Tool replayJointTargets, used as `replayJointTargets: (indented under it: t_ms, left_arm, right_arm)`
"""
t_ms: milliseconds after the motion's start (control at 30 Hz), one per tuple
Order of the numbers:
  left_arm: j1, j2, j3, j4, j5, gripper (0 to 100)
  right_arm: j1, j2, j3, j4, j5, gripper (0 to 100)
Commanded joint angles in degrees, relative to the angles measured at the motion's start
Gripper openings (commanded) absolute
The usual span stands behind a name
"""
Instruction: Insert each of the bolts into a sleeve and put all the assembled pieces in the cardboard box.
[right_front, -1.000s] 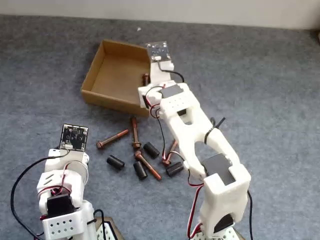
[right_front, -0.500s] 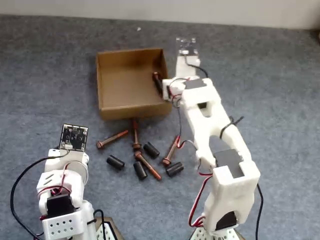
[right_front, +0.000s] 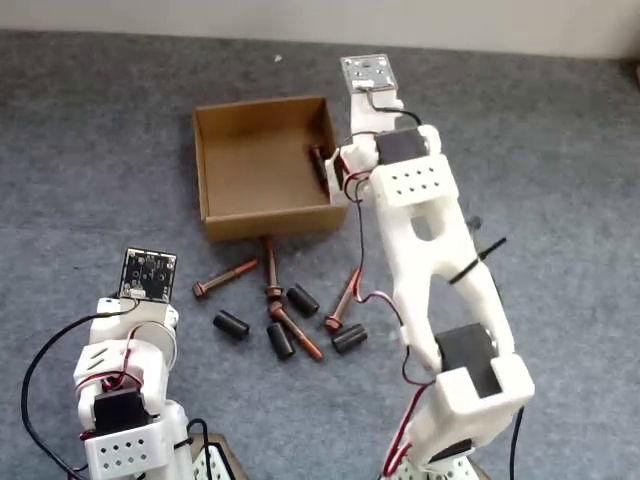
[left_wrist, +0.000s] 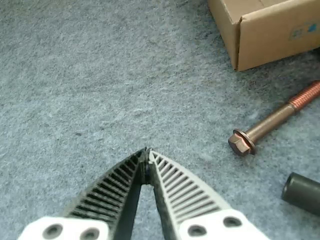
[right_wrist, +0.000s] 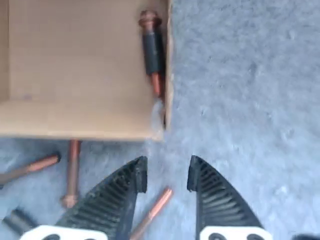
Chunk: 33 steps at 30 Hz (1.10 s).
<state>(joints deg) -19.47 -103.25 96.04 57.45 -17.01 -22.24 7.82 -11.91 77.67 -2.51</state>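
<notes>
- Seeing my left gripper (left_wrist: 146, 152) shut, empty, at near left over carpet (left_wrist: 100, 75).
- Loose bolts (right_front: 271, 265) and sleeves (right_front: 231, 324) lie just near of the cardboard box (right_front: 255, 160).
- One sleeved bolt (right_front: 318, 168) lies inside, along its right wall.
- My right gripper (right_wrist: 165, 175) hangs parted by that box's near right corner.
</notes>
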Motion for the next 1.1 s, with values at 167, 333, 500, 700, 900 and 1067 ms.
replayJointTargets:
  t_ms: [167, 333, 500, 700, 900, 1067]
  left_arm:
    - [0.75, -0.13, 1.19, -0.7, -0.44, 2]
    - [0.75, -0.13, 1.19, -0.7, -0.44, 2]
    - [0.75, -0.13, 1.19, -0.7, -0.44, 2]
    - [0.75, -0.13, 1.19, -0.7, -0.44, 2]
    - [0.75, -0.04, 1.19, -0.7, -0.44, 2]
    - [0.75, 0.04, 1.19, -0.7, -0.44, 2]
  right_arm:
    - [-8.22, -8.48, 11.03, 4.88, 2.02, 13.1]
    - [-16.22, -9.98, 20.35, 2.77, 6.15, 13.1]
    - [-18.51, -9.89, 30.02, -10.59, 6.24, 13.1]
    - [-20.44, -9.8, 37.93, -20.7, 6.59, 13.1]
    - [-20.35, -9.45, 40.57, -23.69, 12.66, 13.1]
    - [-20.35, -2.15, 40.22, -24.31, 12.84, 13.1]
